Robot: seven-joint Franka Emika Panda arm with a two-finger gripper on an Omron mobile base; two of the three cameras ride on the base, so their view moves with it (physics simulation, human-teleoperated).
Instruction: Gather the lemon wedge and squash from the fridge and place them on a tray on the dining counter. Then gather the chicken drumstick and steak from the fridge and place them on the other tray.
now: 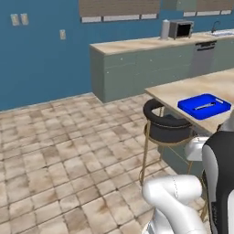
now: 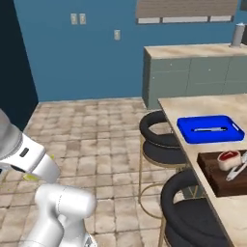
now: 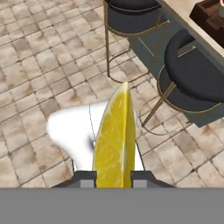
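Carrying step: the lemon wedge (image 3: 114,140) stands clamped between the narrow jaws of the gripper (image 3: 113,178), above bare floor. Stools (image 3: 192,74) lie at two o'clock, the blue tray (image 2: 210,129) beyond; next, I judge, reach over the dining counter (image 2: 207,103) and release there

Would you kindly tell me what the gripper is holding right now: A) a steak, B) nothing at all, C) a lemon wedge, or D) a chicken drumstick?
C: in the hand view, the gripper is shut on a yellow lemon wedge that stands up between its fingertips, above the tiled floor near the stools.
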